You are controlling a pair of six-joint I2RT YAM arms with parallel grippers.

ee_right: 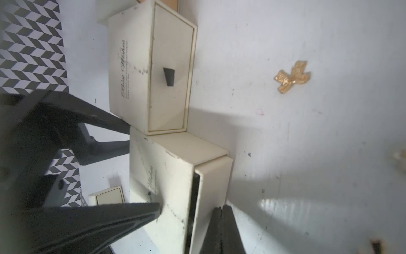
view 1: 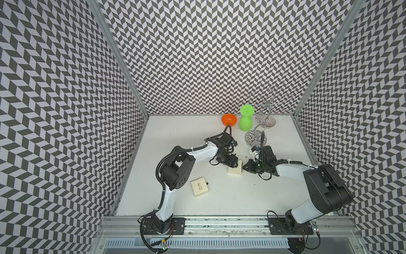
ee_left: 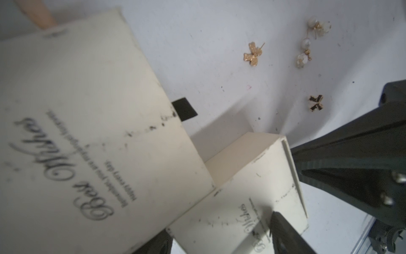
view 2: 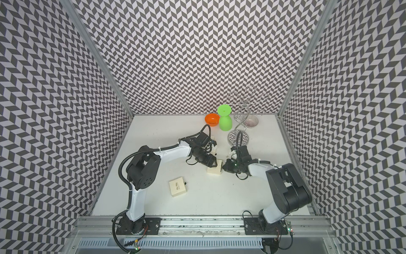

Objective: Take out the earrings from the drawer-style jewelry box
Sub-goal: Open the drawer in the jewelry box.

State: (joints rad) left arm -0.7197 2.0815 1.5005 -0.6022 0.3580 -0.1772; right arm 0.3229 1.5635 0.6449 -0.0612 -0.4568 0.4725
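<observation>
- While four cream boxes lie on the white worktop [view 1: 175, 136], only one, the ajar box [ee_right: 173, 176], has its drawer standing slightly out. The closed box [ee_right: 169, 44] touches it, and another box [view 1: 199, 188] lies well apart, nearer the front rail [view 1: 219, 222].
- All the earrings [ee_left: 253, 53] that show lie loose on the bare worktop outside the boxes, near the ajar drawer's end. I count one gold bow, one black-and-white bow [ee_left: 316, 103], and a small cluster of pearl-like pieces [ee_left: 305, 42] whose number I cannot fix. The drawer gap is dark, so its inside cannot be seen.
- On the left end effector [ee_right: 144, 169] the fingers stand apart and straddle the ajar box. One tip is at its corner and the other lies over its printed top. Whether they truly clamp it I cannot tell.
- On the right end effector [ee_right: 222, 209] the fingers are pressed together at the drawer's front. Anything pinched between them is hidden.
- At the back right stand one orange bowl [view 1: 229, 119], one green goblet [view 1: 246, 122] turned upside down, and two silver wire stands [view 1: 256, 139] [view 1: 269, 122]. The nearer stand's base is close behind the right wrist.
- Chevron walls [view 1: 66, 110] close three sides. Bare worktop lies open at the back left and at the front between the arm bases.
</observation>
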